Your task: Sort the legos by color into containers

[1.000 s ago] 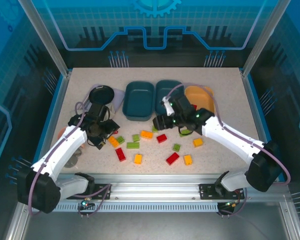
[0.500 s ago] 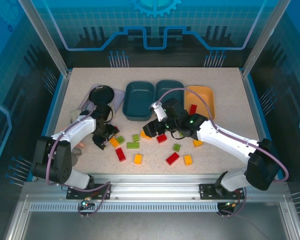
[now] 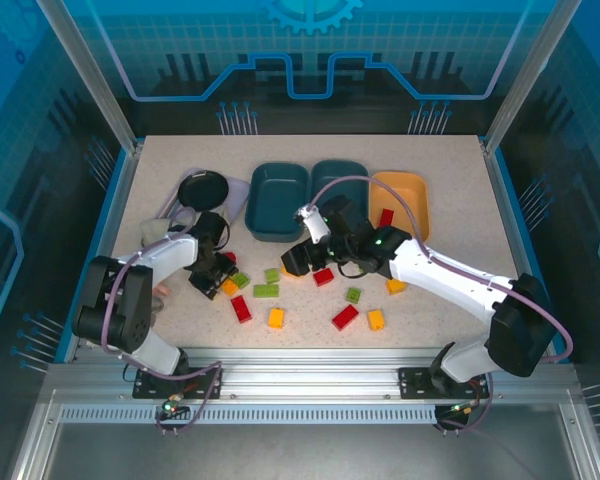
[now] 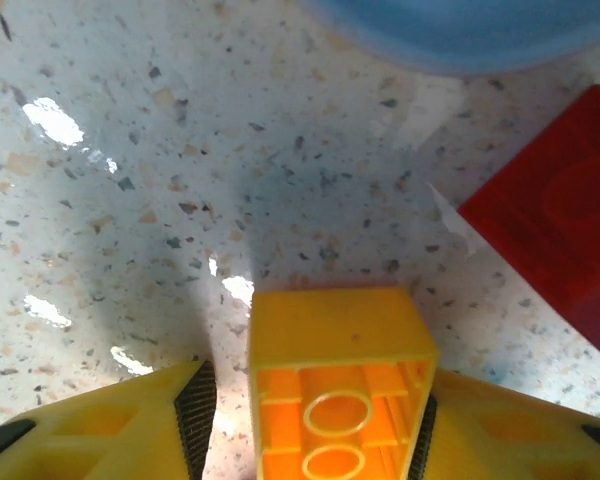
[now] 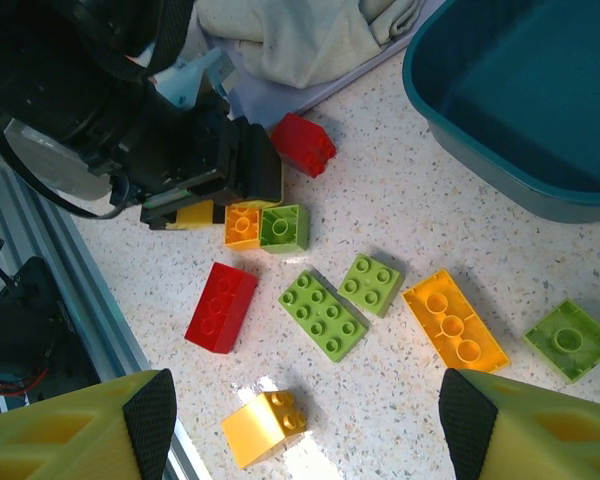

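Observation:
Red, lime green and orange-yellow legos lie scattered on the speckled table. My left gripper (image 3: 218, 277) is down at the table with an orange-yellow brick (image 4: 335, 360) between its fingers. The right pad touches the brick and a narrow gap remains at the left pad (image 4: 202, 415). A small green brick (image 5: 285, 227) sits against that brick (image 5: 243, 225). My right gripper (image 3: 298, 258) hovers wide open over another orange-yellow brick, holding nothing. Two dark teal trays (image 3: 277, 205) (image 3: 338, 178) and a pale orange tray (image 3: 405, 190) stand at the back. A red brick (image 3: 386, 217) lies in the orange one.
A black round bowl (image 3: 202, 188) and a crumpled cloth (image 5: 300, 35) lie at the back left, near the left arm. A red brick (image 4: 560, 230) lies just right of the left gripper. More bricks (image 3: 345, 317) lie toward the front rail.
The left gripper has come down around the orange-yellow brick and its jaws have narrowed. The right gripper has swung left from just in front of the teal trays to above the bricks.

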Controlling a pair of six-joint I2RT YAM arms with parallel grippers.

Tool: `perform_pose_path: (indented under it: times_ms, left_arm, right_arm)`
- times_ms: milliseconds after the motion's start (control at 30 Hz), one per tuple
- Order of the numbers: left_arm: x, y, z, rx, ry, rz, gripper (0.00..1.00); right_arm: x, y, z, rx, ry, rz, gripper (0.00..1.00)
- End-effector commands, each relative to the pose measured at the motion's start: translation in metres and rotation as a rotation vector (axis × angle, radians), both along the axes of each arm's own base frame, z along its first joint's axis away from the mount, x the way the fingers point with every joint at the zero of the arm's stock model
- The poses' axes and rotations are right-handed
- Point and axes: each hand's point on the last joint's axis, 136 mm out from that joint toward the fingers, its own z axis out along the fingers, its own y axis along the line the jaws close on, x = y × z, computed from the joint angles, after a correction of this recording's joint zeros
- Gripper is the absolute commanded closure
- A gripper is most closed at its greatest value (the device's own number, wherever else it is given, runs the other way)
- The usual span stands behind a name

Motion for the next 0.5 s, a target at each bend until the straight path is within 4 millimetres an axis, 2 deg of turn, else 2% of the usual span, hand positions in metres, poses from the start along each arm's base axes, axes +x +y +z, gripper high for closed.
perform_pose_path:
  times_ms: [0,100,200,333,433,467]
  left_arm:
    - [-0.001,0.006,-0.01,0.02,0.003,0.011,0.53]
    - [0.0,0.007,-0.006,0.029,-0.011,0.009,0.62]
    - [-0.002,0.011,0.014,0.07,-0.036,0.004,0.68]
    - [0.005,0.006,0.064,0.093,-0.156,-0.037,0.71]
    - [0.025,-0.009,0.104,0.075,-0.259,-0.107,0.71]
    - [0.038,-0.016,0.119,0.067,-0.298,-0.135,0.71]
  right_arm:
    - [-0.003,0.01,0.009,0.027,0.009,0.017,0.27]
    - [-0.002,0.009,0.01,0.024,0.007,0.01,0.28]
    - [0.002,0.005,0.017,0.026,-0.014,-0.018,0.28]
    - [0.016,-0.011,0.035,0.058,-0.053,-0.111,0.28]
    - [0.031,-0.028,0.052,0.121,-0.073,-0.206,0.28]
    - [0.037,-0.034,0.056,0.144,-0.08,-0.239,0.28]
